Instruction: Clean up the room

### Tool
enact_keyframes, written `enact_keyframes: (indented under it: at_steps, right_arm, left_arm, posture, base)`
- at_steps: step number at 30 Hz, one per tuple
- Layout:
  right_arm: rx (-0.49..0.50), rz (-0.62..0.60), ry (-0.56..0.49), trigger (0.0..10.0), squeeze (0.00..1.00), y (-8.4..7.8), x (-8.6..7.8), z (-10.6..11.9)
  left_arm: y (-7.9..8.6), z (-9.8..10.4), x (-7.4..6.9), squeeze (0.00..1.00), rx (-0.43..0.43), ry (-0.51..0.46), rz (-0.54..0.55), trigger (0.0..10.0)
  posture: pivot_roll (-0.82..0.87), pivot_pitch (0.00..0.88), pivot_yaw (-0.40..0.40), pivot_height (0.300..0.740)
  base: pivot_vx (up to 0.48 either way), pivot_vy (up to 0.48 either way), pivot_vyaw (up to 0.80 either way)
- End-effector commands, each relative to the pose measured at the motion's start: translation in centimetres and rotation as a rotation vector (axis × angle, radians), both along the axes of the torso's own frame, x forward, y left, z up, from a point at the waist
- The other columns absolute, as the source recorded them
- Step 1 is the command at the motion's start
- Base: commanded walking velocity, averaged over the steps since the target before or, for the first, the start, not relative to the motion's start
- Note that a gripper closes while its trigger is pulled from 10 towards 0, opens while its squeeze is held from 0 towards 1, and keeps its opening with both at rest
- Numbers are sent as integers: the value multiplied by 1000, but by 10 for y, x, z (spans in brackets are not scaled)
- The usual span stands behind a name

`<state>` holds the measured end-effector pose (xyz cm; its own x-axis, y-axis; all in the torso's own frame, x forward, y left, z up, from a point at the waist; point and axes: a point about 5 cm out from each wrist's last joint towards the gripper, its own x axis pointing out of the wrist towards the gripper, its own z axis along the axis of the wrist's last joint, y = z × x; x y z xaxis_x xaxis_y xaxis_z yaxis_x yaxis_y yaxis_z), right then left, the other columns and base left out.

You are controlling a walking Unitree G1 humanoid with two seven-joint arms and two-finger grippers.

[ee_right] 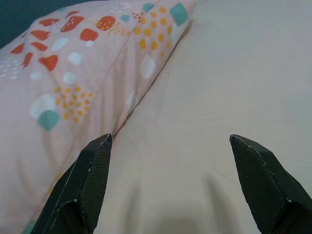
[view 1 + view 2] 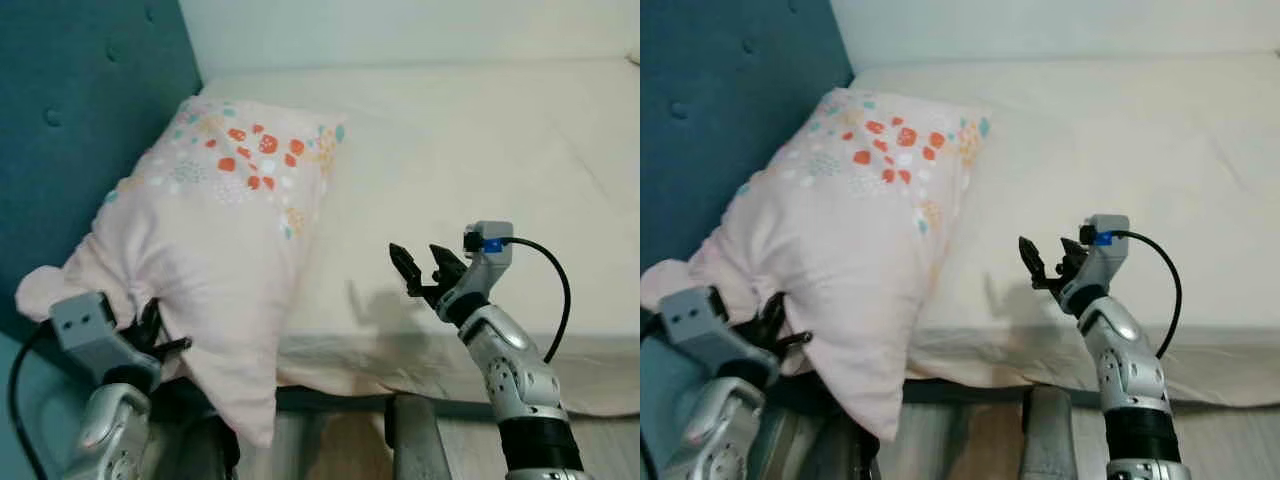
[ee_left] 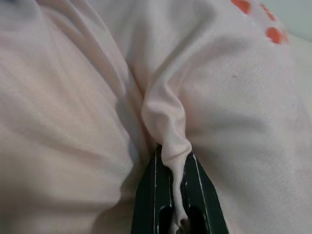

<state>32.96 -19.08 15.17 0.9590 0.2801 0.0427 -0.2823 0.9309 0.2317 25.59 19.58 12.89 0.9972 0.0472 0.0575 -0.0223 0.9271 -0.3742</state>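
left end effector [image 2: 160, 335]: fingers clamped on a pinched fold of the pink pillow [image 2: 225, 230], at the pillow's near lower corner. pillow: patterned with red, orange and teal spots, extended up and away from that end effector, lay on the bed [image 2: 480, 150] against the teal headboard [image 2: 70, 120], its near end overhanging the bed edge. right end effector [image 2: 420, 262]: fingers spread apart, holding nothing, hovered over the cream sheet near the bed's front edge; the pillow's side lay just beside its left finger.
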Motion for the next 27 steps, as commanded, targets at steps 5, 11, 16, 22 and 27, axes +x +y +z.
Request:
enact_keyframes:
  at_steps: [5,11,16,22,27]
  right_arm:
    - [-8,-7,0,10000,0,-1,-5,-4]
    - [-9,-6,6,10000,0,-1,-5,-6]
    - [-6,-9,6,10000,0,0,-6,-7]
    - [-4,-13,7,10000,0,0,-8,-7]
    - [-2,-15,10,10000,0,1,-10,-9]
  left_arm:
    - [-47,17,16,0,-214,-25,-299,10000]
    - [-99,23,-2,0,-371,46,-767,10000]
    - [-125,18,-3,0,-315,76,-880,10000]
    - [-126,17,18,0,-300,64,-738,10000]
    - [-120,20,41,0,-284,47,-601,10000]
  posture:
    - [-75,167,66,520]
    - [-77,165,67,520]
    - [-86,170,73,520]
    - [-88,174,73,520]
    - [-92,176,72,520]
  base:
    - [0,0,0]
    - [0,0,0]
    - [0,0,0]
    - [0,0,0]
    - [0,0,0]
